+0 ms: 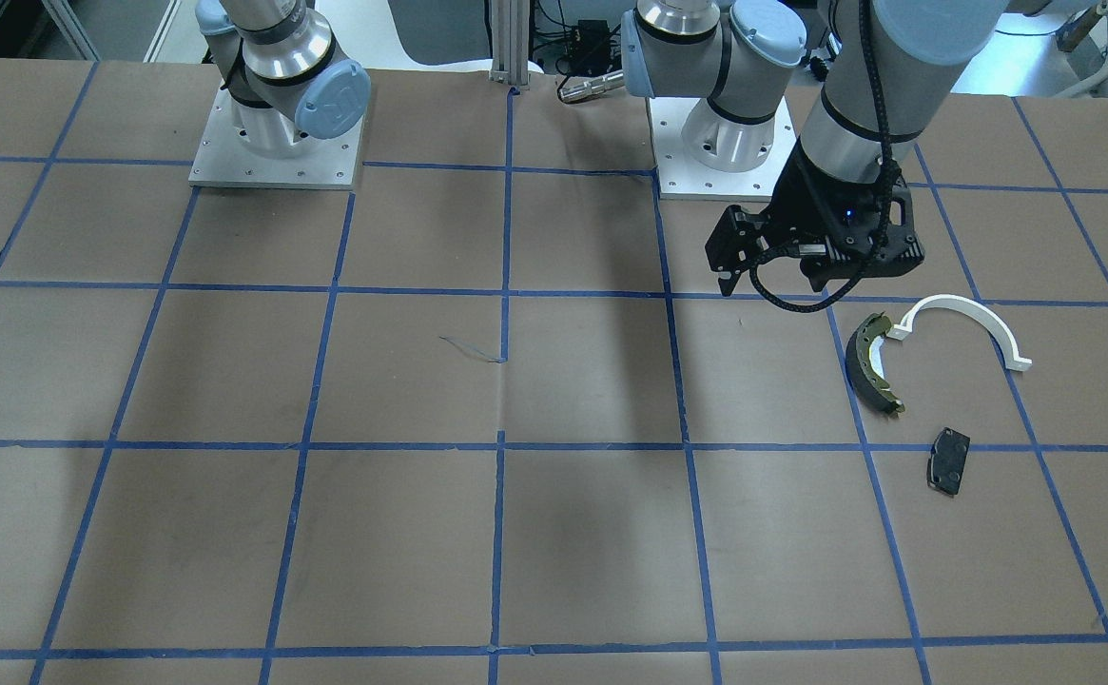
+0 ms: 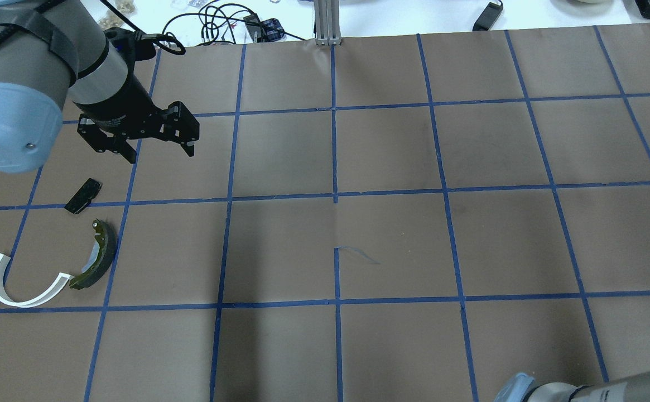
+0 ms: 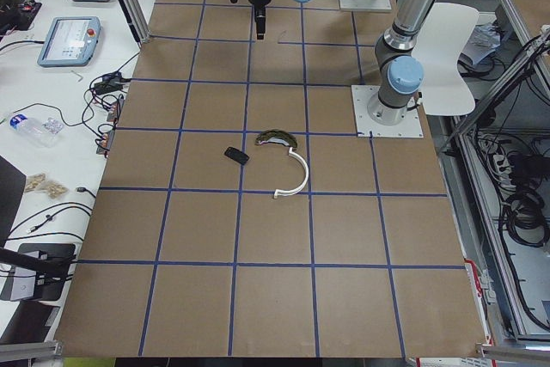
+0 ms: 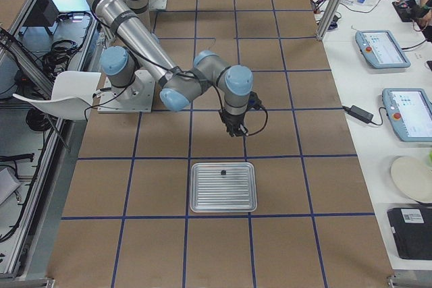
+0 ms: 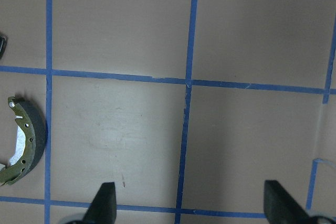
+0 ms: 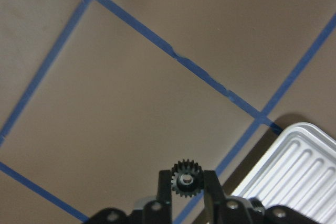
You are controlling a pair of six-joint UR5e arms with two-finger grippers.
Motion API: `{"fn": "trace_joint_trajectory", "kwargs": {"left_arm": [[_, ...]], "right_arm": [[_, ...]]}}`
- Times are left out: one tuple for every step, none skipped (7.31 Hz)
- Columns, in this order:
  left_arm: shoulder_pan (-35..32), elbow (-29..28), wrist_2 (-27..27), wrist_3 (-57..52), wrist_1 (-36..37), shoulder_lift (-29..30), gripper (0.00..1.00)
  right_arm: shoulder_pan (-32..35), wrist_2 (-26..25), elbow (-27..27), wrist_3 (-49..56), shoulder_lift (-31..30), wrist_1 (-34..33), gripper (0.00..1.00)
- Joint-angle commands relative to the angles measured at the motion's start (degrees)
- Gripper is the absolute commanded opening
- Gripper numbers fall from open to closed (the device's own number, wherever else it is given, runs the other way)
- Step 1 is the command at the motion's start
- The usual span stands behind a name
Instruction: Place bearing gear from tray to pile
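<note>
Beside the tray [image 6: 294,166], the right gripper [image 6: 187,181] has the gear [image 6: 185,178] pinched between its fingers [image 6: 164,190], so pickup looks done; carrying it to the far pile [image 1: 858,366], near the open, empty left gripper [image 2: 161,152], remains.

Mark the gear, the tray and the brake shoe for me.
gear [image 6: 185,179], right wrist view, on its hub.
tray [image 4: 223,195], exterior right view, on its ribbed floor.
brake shoe [image 2: 107,254], overhead view, on its dark lining.

1. The left gripper [image 2: 161,153] hangs at the upper left, its fingers apart.
2. Below it lie a black brake pad [image 2: 83,196], a dark brake shoe [image 2: 98,261] and a white bracket [image 2: 19,283] just beside the shoe.
</note>
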State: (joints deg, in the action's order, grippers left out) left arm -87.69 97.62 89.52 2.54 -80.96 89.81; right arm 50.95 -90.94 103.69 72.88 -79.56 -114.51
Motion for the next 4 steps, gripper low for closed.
{"fn": "trace_joint_trajectory", "kwargs": {"left_arm": [[0.24,0.38,-0.22,0.01,2.47,0.62,1.00],[0.16,0.29,-0.31,0.18,2.47,0.80,1.00],[0.16,0.55,-0.22,0.10,2.47,0.45,1.00],[0.16,1.69,-0.05,0.10,2.56,0.19,1.00]], "right_arm": [[15.85,0.06,3.53,-24.87,-2.88,0.08,0.15],[23.42,0.06,3.53,-38.73,-2.79,-0.18,0.15],[30.10,0.06,3.62,-50.44,-2.10,-0.45,0.15],[35.39,1.28,3.53,-60.21,-0.87,-2.10,0.15]]}}
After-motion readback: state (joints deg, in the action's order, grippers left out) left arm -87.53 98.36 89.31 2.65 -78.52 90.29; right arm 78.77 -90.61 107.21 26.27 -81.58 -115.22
